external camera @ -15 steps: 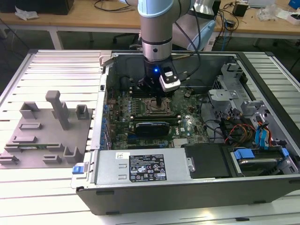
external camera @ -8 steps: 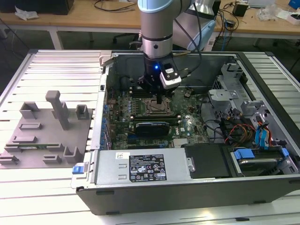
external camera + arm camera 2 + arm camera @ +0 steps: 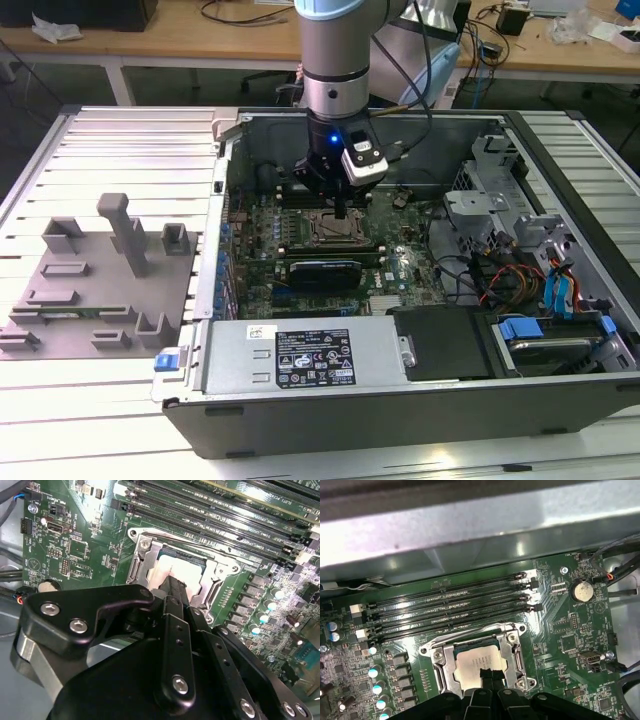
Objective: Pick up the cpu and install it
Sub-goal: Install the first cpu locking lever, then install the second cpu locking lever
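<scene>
The pincer (image 3: 343, 212) hangs straight down inside the open computer case (image 3: 289, 324), its tip right over the motherboard's socket (image 3: 335, 228). In both wrist views its black fingers (image 3: 173, 587) run together into one narrow tip. They look drawn close, but they pinch nothing; whether they touch the chip, I cannot tell.

The cpu (image 3: 477, 662) lies flat in the socket, silvery-white top up, framed by the metal bracket (image 3: 512, 645) with a screw at each corner. In the first wrist view the fingers' tip (image 3: 490, 675) meets the chip at its edge nearest the camera, so the chip lies directly beneath the pincer and not to any side. Being square, it has no long axis to speak of; its edges run parallel with the socket frame and with the memory slots (image 3: 450, 605) beyond.

In the exterior view the grey fixture plate (image 3: 95, 300) sits on the slatted tabletop (image 3: 130, 150) at about nine o'clock from the pincer, well apart, outside the case. At six o'clock, along the case's near wall, lies the power supply (image 3: 300, 355).
</scene>
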Robot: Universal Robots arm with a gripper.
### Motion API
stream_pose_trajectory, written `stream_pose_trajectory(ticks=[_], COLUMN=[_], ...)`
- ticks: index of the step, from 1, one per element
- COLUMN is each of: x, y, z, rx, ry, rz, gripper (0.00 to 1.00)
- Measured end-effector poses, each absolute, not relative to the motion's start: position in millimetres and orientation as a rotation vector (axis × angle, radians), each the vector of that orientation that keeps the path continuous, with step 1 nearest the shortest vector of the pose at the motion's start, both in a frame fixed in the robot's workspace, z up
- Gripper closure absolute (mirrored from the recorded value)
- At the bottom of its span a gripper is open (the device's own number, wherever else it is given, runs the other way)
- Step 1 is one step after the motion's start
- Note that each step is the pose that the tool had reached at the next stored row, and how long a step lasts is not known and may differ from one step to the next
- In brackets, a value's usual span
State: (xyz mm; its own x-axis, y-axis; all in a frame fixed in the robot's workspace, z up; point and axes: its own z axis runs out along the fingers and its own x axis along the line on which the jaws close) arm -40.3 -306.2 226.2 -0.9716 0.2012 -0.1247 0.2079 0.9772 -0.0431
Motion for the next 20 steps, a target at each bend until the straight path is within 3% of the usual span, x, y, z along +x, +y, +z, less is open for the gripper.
stream_pose_trajectory(ticks=[14,20], x=[-40.3,-40.3], y=[-306.3,-306.5], z=[226.8,244.5], rx=[0.312,0.312], ry=[3.004,3.004], rz=[-0.085,-0.084], gripper=[0.89,0.89])
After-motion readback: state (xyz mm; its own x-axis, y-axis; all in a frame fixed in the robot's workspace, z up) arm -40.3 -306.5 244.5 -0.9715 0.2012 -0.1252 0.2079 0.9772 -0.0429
